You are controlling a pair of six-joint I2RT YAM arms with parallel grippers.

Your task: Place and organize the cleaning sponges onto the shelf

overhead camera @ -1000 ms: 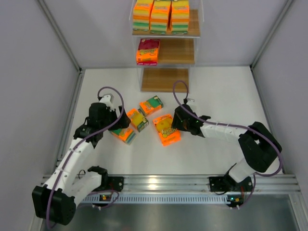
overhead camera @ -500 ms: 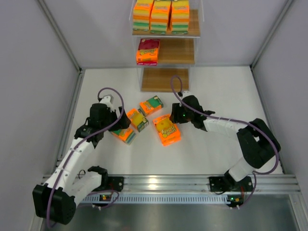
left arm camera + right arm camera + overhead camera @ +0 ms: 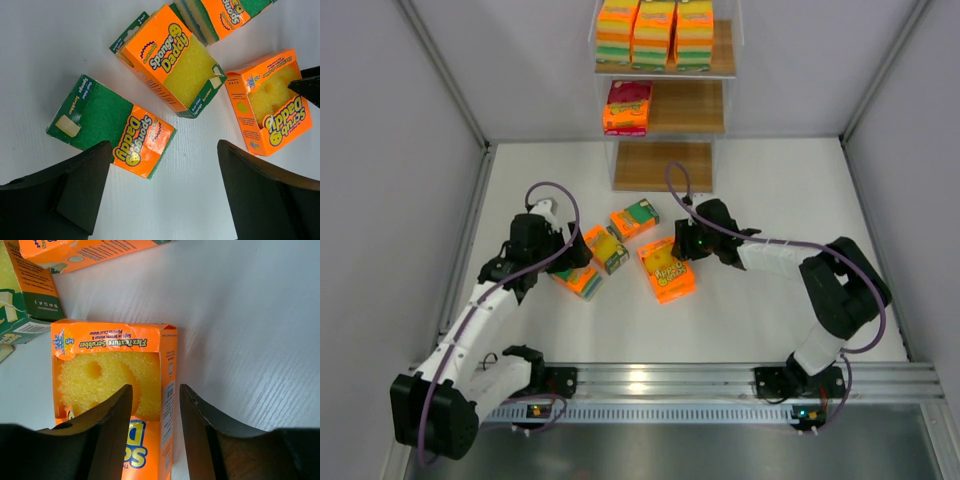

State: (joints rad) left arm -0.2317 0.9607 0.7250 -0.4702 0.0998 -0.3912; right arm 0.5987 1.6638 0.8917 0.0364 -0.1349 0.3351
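Packs of cleaning sponges (image 3: 635, 218), four in all, are lying loose on the white worktop (image 3: 770, 200). Three more stacks (image 3: 655, 35) are sitting side by side on the top tier of the shelf (image 3: 663, 165), and one magenta-faced pack (image 3: 628, 105) is resting at the left of its middle tier. The left pincer (image 3: 165, 200) is hovering wide open above a green-faced pack (image 3: 100, 120). The right pincer (image 3: 155, 387), jaws parted, is straddling the right edge of a yellow-faced pack (image 3: 107, 375), one finger over the sponge, the other beside the box.
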